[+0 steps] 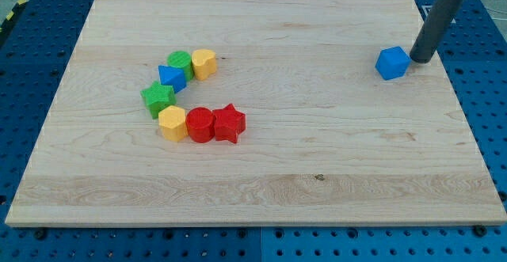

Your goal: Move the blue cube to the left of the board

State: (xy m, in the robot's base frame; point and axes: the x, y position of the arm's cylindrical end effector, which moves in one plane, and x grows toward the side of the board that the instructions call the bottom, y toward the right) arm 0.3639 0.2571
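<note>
The blue cube [392,62] sits near the view's right edge of the wooden board [317,159], in its upper part. My tip [420,59] rests on the board just to the right of the cube, close to or touching its right side. The dark rod rises from the tip toward the view's top right.
A curved cluster of blocks lies left of centre: a green block [181,62], a yellow block [204,62], a blue triangular block [171,77], a green star-like block [158,98], a yellow hexagonal block [172,123], a red round block [200,124], a red star [230,123].
</note>
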